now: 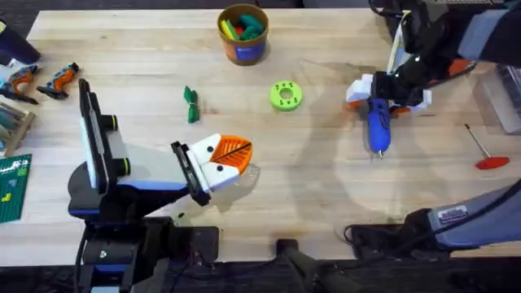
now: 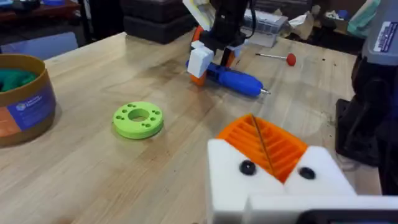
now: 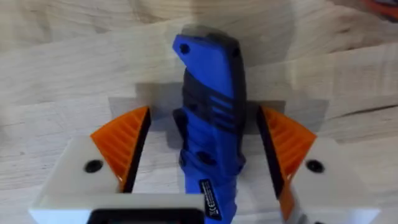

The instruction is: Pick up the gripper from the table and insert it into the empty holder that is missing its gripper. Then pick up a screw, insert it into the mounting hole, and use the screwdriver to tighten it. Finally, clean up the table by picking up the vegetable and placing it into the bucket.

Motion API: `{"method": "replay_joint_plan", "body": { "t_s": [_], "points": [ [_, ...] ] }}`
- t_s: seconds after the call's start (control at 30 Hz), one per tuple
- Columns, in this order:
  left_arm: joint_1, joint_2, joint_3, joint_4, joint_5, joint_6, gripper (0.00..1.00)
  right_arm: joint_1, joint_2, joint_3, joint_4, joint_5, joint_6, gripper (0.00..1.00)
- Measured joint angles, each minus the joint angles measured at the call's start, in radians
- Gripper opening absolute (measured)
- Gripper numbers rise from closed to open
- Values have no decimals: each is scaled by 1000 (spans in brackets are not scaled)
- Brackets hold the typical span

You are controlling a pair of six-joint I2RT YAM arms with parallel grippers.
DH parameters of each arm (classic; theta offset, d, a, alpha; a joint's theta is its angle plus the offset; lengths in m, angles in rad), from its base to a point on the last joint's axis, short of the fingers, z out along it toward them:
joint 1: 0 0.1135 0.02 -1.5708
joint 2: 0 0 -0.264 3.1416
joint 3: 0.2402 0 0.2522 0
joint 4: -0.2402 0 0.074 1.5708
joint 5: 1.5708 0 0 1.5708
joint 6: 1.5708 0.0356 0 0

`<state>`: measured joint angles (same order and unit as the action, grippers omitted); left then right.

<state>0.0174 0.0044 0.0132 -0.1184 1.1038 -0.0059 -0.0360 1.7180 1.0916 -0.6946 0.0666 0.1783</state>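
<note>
While the screwdriver [image 3: 208,118] lies flat on the table [image 1: 326,187] between the right gripper [image 3: 205,155]'s spread jaws | pads not yet touching it | jaws should be centred, then closed squarely | left gripper [image 1: 230,156]: jaws pressed together, holding nothing.

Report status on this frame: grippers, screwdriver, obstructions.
Right gripper open, straddling the blue pen-shaped electric screwdriver lying on the wooden table. Left gripper shut, holding nothing. Red-handled thin metal tool nearby, not blocking.

Right gripper [image 1: 383,104] over screwdriver [image 1: 378,130], vegetable [image 1: 191,105] beside green disc [image 1: 285,95]
</note>
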Motion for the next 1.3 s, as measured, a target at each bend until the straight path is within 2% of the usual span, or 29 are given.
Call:
{"method": "replay_joint_plan", "body": {
  "t_s": [0.17, 0.3, 0.33, 0.47, 0.63, 1.1, 1.3],
  "points": [
    [0, 0, 0, 0, 0, 0, 13, 0, 0, -1, -1, 0, -3, 975],
    [0, 0, 0, 0, 0, 0, 13, 0, 0, -1, -1, 0, -3, 862],
    [0, 0, 0, 0, 0, 0, 13, 0, 0, -1, -1, 0, -6, 803],
    [0, 0, 0, 0, 0, 0, 13, 0, 0, -1, 0, 6, -22, 427],
    [0, 0, 0, 0, 0, 0, 13, -2, 0, -2, -1, 12, -39, 36],
    [0, 0, 0, 0, 0, 0, 13, -1, -4, 3, -56, 11, -45, 27],
    [0, 0, 0, 0, 0, 0, 13, 21, -83, 75, -86, 12, -45, 27]
  ]
}}
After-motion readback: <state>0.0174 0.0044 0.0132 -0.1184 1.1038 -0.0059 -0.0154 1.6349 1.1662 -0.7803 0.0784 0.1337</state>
